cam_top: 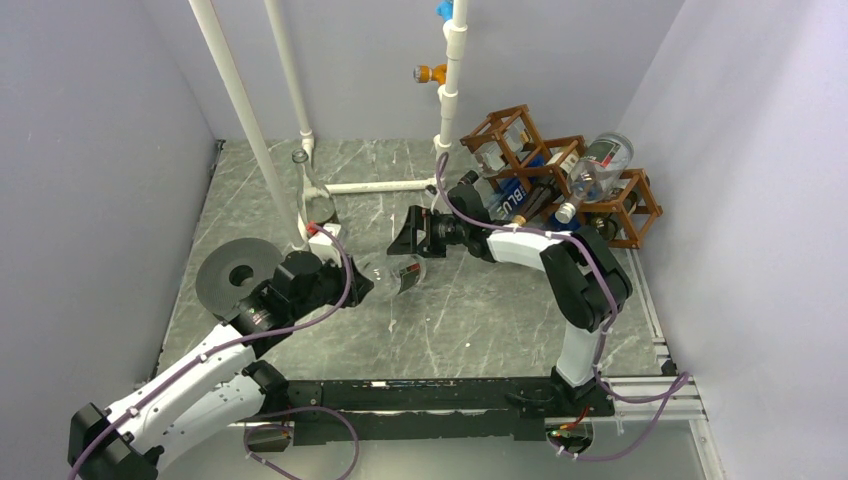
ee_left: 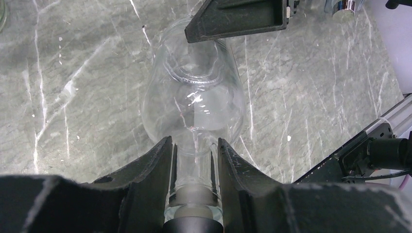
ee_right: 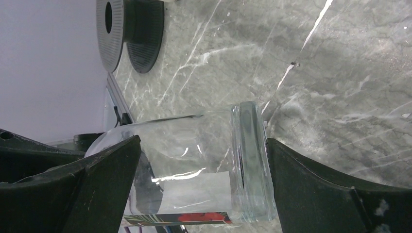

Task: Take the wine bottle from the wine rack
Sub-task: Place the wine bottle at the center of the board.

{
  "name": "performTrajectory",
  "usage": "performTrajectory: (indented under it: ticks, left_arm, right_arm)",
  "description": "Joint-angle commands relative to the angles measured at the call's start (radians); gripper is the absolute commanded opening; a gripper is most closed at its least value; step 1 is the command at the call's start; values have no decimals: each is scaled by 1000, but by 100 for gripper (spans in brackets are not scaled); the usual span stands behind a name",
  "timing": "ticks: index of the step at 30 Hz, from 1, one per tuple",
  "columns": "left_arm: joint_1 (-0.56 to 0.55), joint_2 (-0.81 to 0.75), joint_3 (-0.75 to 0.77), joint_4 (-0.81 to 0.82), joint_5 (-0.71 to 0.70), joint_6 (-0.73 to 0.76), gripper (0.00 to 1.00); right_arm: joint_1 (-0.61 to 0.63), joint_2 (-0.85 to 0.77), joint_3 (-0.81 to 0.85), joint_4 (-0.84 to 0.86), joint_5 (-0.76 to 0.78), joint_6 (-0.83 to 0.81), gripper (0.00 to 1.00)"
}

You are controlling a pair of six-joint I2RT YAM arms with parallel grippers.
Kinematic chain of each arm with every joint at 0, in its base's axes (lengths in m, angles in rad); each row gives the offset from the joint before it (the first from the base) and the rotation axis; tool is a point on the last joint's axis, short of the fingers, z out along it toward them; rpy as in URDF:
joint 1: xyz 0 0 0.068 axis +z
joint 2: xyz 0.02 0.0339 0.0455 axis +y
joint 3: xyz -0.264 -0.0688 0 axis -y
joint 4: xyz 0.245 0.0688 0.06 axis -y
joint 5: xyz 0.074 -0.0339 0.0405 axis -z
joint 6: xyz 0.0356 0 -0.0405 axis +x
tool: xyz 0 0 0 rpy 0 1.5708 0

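Black disc [cam_top: 237, 275]: sits on the grey marbled tabletop [cam_top: 480, 310], towards its left edge.
Left tool [cam_top: 358, 282]: closed on the neck of the wine bottle [cam_top: 398, 272], with one finger on each side of the neck.
Wine bottle: clear glass with a label, off the wine rack [cam_top: 565, 142]. It lies roughly on its side over the middle of the tabletop, neck to the left and base to the right, between the two tools. Whether it touches the tabletop cannot be told.
Right tool [cam_top: 412, 237]: jaws spread wide, one finger on each side of the bottle's base, with no grip showing.
Wine rack: brown wooden lattice at the far right, well apart from the held bottle. A blue-labelled bottle [cam_top: 515, 195] lies in it and a clear bottle [cam_top: 600, 165] lies on top.
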Motion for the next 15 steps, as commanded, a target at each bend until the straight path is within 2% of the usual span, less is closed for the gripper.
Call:
performTrajectory:
  ticks: [1, 10, 15]
  left_arm:
    - [-7, -7, 10, 139, 19, 4, 0]
    - [-7, -18, 5, 134, 15, 3, 0]
    - [-8, -15, 9, 130, 13, 6, 0]
  right_arm:
    - [70, -11, 78, 28, -133, -38, 100]
    - [68, -2, 148, -108, -57, -161, 100]
    - [51, 9, 175, -132, -41, -171, 100]
